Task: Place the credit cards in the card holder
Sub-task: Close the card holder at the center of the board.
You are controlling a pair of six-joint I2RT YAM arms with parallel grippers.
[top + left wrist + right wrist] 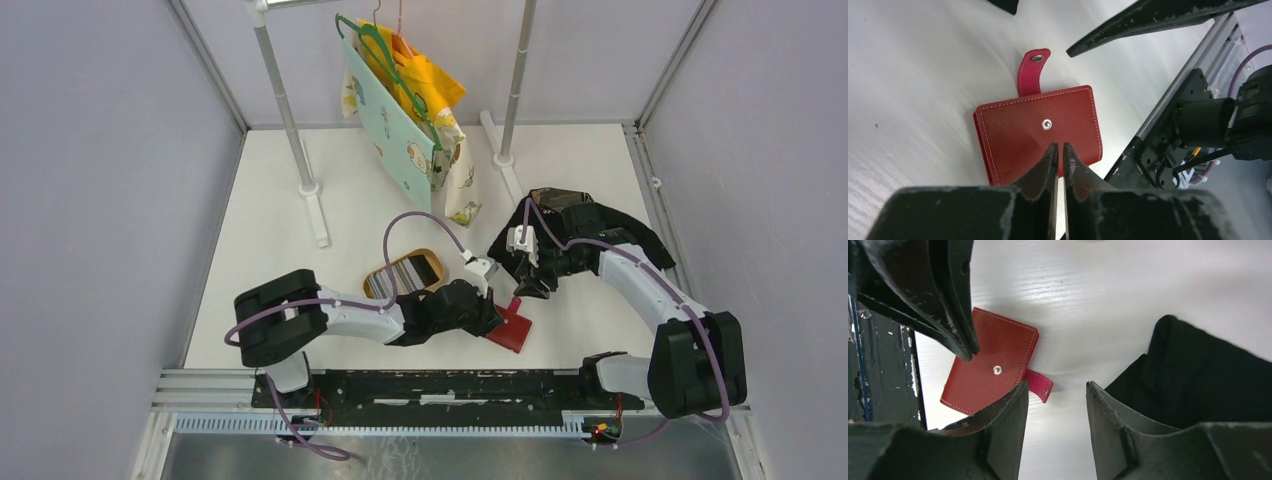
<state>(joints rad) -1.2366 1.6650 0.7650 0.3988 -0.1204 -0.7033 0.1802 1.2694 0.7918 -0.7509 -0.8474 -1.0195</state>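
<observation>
Near the front edge of the desk, the red card holder is lying closed, strap unsnapped. The left tool is hovering over it, nearly pinched together, empty; the right tool is hanging beside it, half open and empty. Light and thin, it is likely to slide; the strap looks easiest to pinch.

No text, brand, number or sign is readable: the red card holder shows only a blank snap stud, and the credit cards farther left are too small.
</observation>
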